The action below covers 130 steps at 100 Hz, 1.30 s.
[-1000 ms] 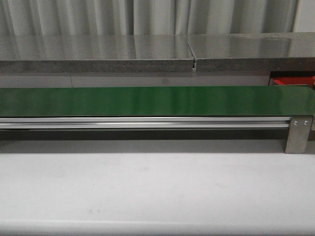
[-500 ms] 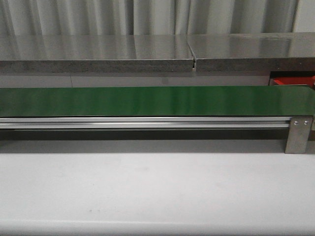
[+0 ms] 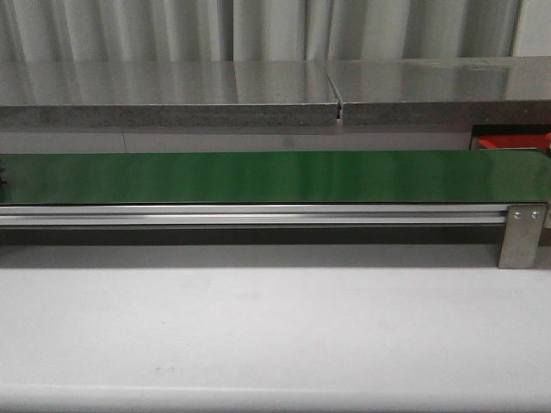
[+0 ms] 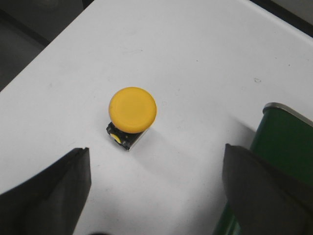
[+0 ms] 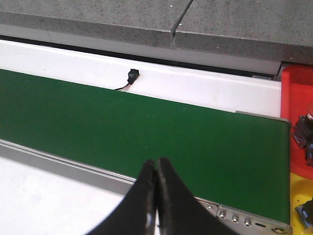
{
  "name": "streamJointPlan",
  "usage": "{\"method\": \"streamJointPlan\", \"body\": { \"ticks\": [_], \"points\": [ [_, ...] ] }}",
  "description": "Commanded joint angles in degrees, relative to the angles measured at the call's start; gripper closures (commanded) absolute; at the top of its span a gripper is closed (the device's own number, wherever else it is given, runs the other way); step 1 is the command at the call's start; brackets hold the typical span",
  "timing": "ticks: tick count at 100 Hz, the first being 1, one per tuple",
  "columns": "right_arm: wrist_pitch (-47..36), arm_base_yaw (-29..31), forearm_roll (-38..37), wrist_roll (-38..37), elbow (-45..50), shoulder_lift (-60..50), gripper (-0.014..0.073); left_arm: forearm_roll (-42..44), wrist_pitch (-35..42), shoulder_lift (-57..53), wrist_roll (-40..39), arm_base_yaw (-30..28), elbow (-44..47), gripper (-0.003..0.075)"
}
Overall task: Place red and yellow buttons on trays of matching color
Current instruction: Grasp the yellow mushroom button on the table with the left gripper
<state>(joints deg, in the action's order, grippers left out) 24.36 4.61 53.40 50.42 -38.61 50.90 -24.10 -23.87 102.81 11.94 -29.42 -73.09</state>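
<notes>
My left pincer [image 4: 156, 196] spread wide above yellow button [image 4: 132, 110], upright on white worktop [image 4: 195, 58] beside green belt [image 4: 286, 147], ready to straddle cap. My right pincer [image 5: 156, 196] closed, empty, parked over belt. Red tray [image 5: 297, 93] beyond, seemingly holding buttons.

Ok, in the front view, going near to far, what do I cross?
White table → aluminium rail → green belt → grey stone ledge → curtain.
</notes>
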Motion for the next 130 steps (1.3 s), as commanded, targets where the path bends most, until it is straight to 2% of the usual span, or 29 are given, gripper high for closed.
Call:
{"method": "streamJointPlan", "body": {
  "ticks": [1, 38, 114, 130],
  "points": [
    [-2.10, -0.07, 0.95, 0.46, -1.54, -0.83, 0.0669, -0.59, 0.93, -1.25, -0.03, -0.14, -3.73, 0.0168],
    [-2.10, -0.07, 0.95, 0.46, -1.54, -0.83, 0.0669, 1.57, -3.63, 5.05, -0.03, -1.00, -10.83, 0.0168],
    [-2.10, -0.07, 0.95, 0.46, -1.54, -0.83, 0.0669, 1.83, 0.34, 13.80, -0.03, -1.28, -15.12, 0.0168],
    [-2.10, -0.07, 0.95, 0.46, -1.54, -0.83, 0.0669, 1.63, 1.12, 14.93, -0.03, -1.28, -15.12, 0.0211]
  ]
}}
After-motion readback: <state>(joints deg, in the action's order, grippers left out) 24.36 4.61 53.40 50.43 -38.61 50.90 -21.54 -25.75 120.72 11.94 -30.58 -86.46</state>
